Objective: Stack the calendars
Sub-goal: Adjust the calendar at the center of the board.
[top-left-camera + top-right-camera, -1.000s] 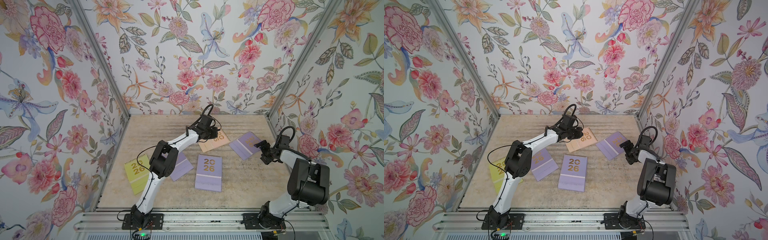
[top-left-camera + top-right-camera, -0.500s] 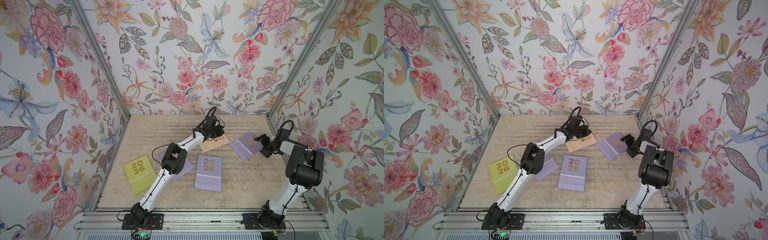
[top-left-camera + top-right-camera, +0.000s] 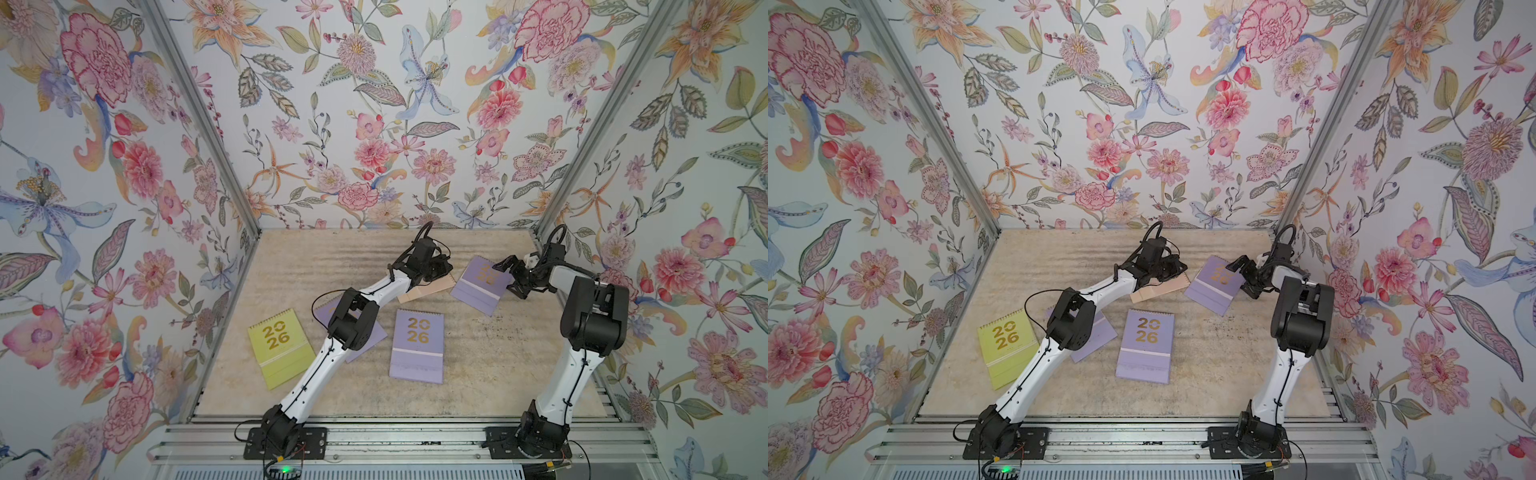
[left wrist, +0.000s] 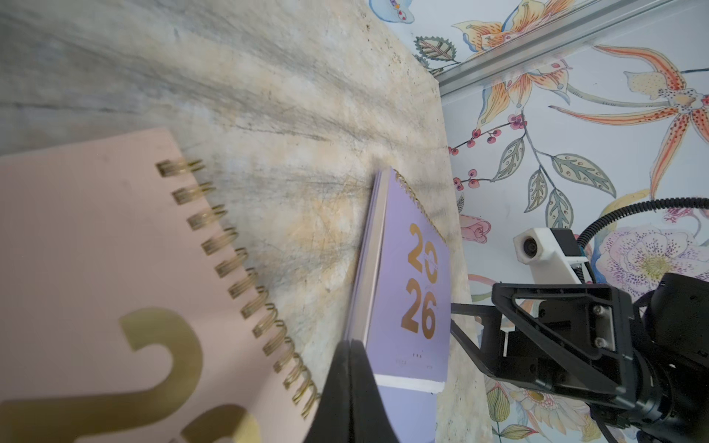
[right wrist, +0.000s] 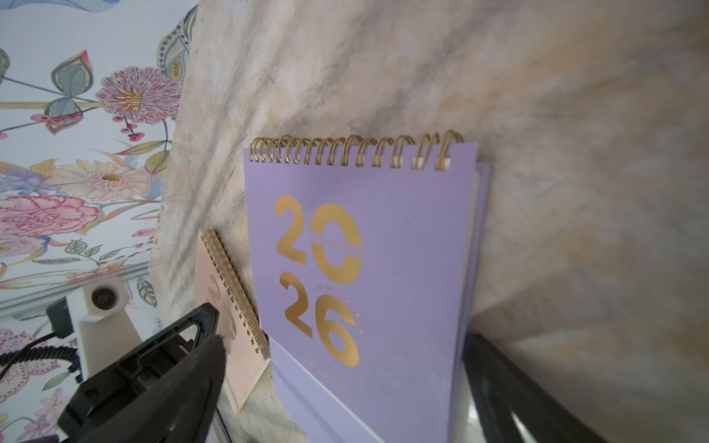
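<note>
At the left of the desk (image 3: 498, 365) in both top views lies the yellow-green calendar (image 3: 280, 347), flat and cover up, well apart from both end effectors. Next right, a lavender calendar (image 3: 1102, 338) is mostly hidden under the left arm's elbow. Just beyond it the centre lavender calendar (image 3: 417, 347) lies flat with its spiral toward the back wall. These three lie singly.

Up and right of centre, the peach calendar (image 3: 428, 289) lies slantwise, its upper end covered by the left end effector (image 3: 441, 268). That end effector is clenched. The left wrist view shows its fingers (image 4: 351, 383) pressed together with nothing seen between them, right at the peach calendar's spiral edge. Whether it presses on the cover I cannot tell.

Right again, the far lavender calendar (image 3: 478, 286) lies just beside the peach one. Its long axis runs from upper right to lower left of the frame, spiral at the upper end. The right end effector (image 3: 513, 277) sits at its right long edge, released, jaws spread wide along that edge and pointing across the short axis — the calendar is directly ahead of it, toward frame left. The right arm is plainly the nearer one, so a grasp on this edge looks like the next move — probably one finger must first get under the flat cover.
</note>
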Robot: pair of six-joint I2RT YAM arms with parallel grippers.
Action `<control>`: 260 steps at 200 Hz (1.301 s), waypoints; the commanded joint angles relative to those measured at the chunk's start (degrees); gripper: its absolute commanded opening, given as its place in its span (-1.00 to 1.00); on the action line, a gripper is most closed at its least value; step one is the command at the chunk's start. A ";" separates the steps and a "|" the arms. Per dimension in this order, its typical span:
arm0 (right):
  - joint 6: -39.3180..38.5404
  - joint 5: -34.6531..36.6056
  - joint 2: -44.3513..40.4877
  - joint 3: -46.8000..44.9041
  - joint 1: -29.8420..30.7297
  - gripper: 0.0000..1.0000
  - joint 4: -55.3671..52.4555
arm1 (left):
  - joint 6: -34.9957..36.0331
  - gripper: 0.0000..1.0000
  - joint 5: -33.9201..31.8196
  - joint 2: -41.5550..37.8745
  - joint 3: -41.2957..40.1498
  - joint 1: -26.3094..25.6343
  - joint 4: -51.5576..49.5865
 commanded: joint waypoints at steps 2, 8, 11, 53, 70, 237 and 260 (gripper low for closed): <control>-1.73 -3.67 2.86 0.99 2.23 1.00 -4.60 | -1.00 -1.00 -0.38 0.65 1.31 -0.32 1.18; -1.88 -4.33 3.16 1.17 2.65 1.00 -4.60 | -0.89 -1.00 -0.46 0.61 1.16 -0.32 1.10; -1.98 -4.52 3.37 1.22 2.88 1.00 -4.64 | -0.80 -1.00 -0.53 0.58 1.18 -0.32 1.11; -1.26 -3.17 2.84 -0.39 3.46 1.00 -4.67 | 1.81 -1.00 -3.36 -0.20 0.74 -0.34 -3.04; -1.28 -2.33 1.78 -1.73 3.15 0.99 -4.73 | 3.51 -1.00 -4.72 -0.71 0.58 -0.28 -5.10; -2.95 -6.86 2.48 -2.52 7.98 0.98 -2.08 | 3.34 -1.00 0.29 4.16 0.94 -0.76 -7.10; -0.43 -12.79 1.58 -4.36 7.81 0.93 4.46 | 3.51 -1.00 0.93 4.20 0.87 -0.72 -7.85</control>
